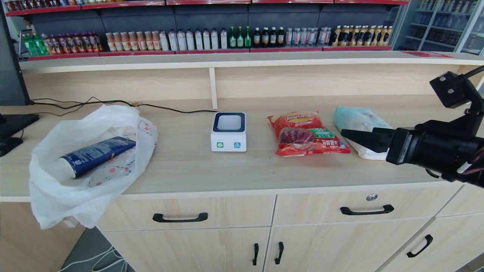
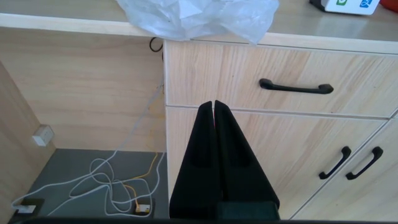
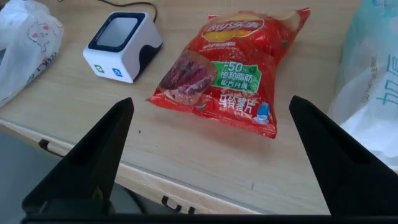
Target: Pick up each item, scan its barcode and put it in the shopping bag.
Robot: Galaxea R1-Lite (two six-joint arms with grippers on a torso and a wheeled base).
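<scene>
A red chip bag (image 1: 307,133) (image 3: 230,71) lies flat on the counter, right of the white barcode scanner (image 1: 228,131) (image 3: 122,45). A pale blue soft pack (image 1: 357,118) (image 3: 373,81) lies just right of the chips. At the counter's left end the white plastic shopping bag (image 1: 75,189) (image 2: 199,15) lies open, with a dark blue tube (image 1: 96,155) inside. My right gripper (image 1: 359,136) (image 3: 211,102) is open and empty, hovering over the counter near the chips and the blue pack. My left gripper (image 2: 214,106) is shut and empty, at counter height in front of the cabinet, near the shopping bag.
A black cable (image 1: 166,108) runs from the scanner along the back of the counter to the left. Drawers with black handles (image 1: 180,218) (image 2: 296,87) sit under the counter (image 1: 189,166). A raised ledge (image 1: 242,60) backs the counter, with bottle shelves behind.
</scene>
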